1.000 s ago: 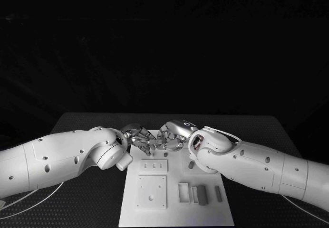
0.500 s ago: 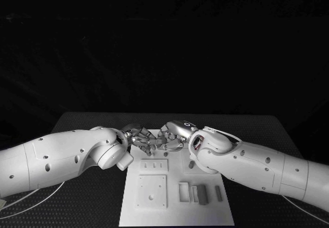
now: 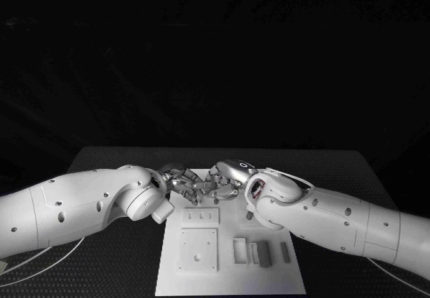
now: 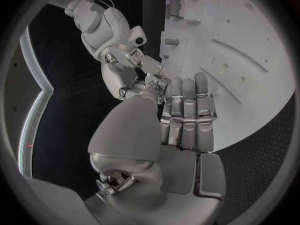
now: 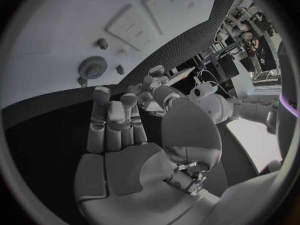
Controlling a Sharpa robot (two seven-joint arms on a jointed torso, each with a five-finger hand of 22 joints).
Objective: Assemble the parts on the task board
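White task board (image 3: pixel 228 273), grey parts (image 3: pixel 265 255)

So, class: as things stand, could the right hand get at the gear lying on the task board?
Probably yes. In the right wrist view the gear lies bare on the task board, just beyond the right hand, though its fingers are curled and most likely hold something; nothing stands between them.

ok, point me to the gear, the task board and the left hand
gear (image 5: pixel 94 67), right wrist view, its toothed disc.
task board (image 3: pixel 228 280), head view, bare near edge.
left hand (image 4: pixel 184 120), left wrist view, straight fingers.
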